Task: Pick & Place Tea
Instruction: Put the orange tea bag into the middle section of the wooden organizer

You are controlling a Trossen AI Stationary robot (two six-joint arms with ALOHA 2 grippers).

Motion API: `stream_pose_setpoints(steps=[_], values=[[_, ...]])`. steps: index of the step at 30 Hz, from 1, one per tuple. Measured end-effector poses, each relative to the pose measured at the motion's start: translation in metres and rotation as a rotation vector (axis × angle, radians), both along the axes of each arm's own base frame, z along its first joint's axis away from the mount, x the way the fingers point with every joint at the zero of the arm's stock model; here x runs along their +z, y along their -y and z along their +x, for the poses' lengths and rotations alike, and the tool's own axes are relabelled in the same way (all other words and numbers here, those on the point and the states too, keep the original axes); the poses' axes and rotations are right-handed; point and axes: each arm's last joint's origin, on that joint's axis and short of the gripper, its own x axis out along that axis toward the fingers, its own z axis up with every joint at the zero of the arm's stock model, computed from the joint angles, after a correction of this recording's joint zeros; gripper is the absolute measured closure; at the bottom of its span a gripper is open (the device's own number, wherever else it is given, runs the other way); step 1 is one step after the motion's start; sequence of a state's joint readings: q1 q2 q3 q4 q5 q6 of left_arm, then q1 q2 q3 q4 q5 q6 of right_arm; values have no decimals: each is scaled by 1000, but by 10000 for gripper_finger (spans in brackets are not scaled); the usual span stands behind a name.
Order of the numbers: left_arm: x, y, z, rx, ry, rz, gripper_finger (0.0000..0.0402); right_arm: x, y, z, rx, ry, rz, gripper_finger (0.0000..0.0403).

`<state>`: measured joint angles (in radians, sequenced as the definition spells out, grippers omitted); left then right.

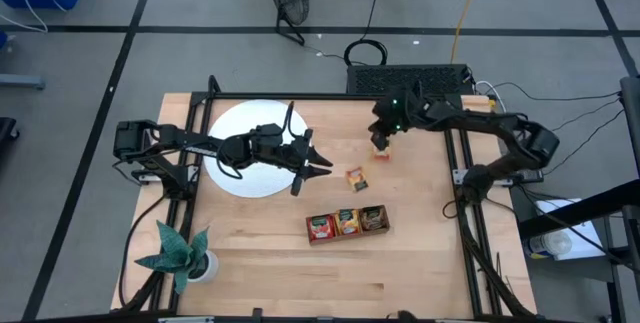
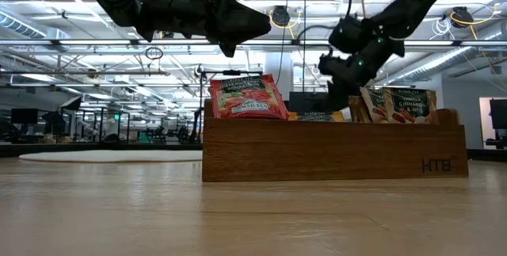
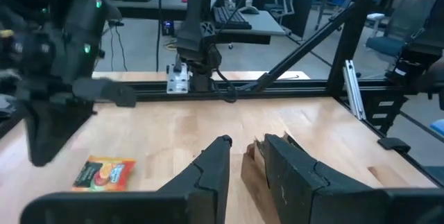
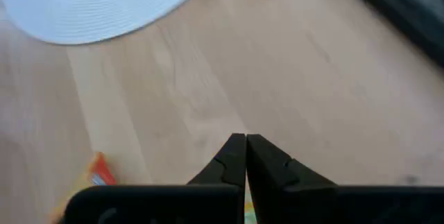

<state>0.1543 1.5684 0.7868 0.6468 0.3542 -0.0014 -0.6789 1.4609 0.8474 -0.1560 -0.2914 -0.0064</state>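
My right gripper [image 1: 380,143] hangs above the bare wood near the table's far edge, shut and empty over a small orange-red tea sachet [image 1: 381,152]. A second sachet, orange-yellow [image 1: 355,177], lies flat on the table between the two grippers; the left wrist view [image 3: 104,172] and the right wrist view [image 4: 97,172] show it too. My left gripper [image 1: 322,159] is open and raised over the right rim of the white disc [image 1: 255,148], touching nothing. The wooden tray [image 2: 333,153] holds upright sachets, a red one [image 2: 247,97] at its left. My right gripper [image 4: 245,148] nears the tea sachet with its two shut fingers from above, pointing down. In its wrist view only a yellow sliver of the sachet [image 4: 247,213] shows, the fingers hiding the rest. The sachet lies on the table.
A small potted plant [image 1: 182,255] stands at the near left corner. Black frame rails [image 1: 465,178] run along the table's left and right sides. Bare wood lies between the tray [image 1: 388,221] and the near edge.
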Motion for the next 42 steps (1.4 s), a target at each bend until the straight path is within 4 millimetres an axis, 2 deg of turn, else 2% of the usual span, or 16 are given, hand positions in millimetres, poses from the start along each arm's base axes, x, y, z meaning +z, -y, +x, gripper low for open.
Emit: stream_pose_setpoints(steps=[4,9,13,16,19,32,35,40,42], values=[[0,0,0,0,-1,-4,309,3,-20,6,60,-89,-96,362],[0,0,0,-1,-1,-4,309,-13,-45,6,81,-357,-132,268],[0,1,0,-2,0,3,309,-22,-65,13,165,-428,-179,200],[0,1,0,-2,0,3,309,-30,-73,14,220,-473,-250,173],[0,1,0,-2,0,3,309,-36,-76,12,240,-490,-252,167],[0,2,0,13,-1,1,309,-69,-61,-2,178,-592,-198,223],[0,1,1,27,-1,3,309,-71,-60,-2,177,-595,-197,268],[0,1,1,45,-3,-6,309,-70,-61,0,211,-592,-233,383],[0,1,1,48,-7,-28,309,-68,-64,3,223,-596,-285,390]])
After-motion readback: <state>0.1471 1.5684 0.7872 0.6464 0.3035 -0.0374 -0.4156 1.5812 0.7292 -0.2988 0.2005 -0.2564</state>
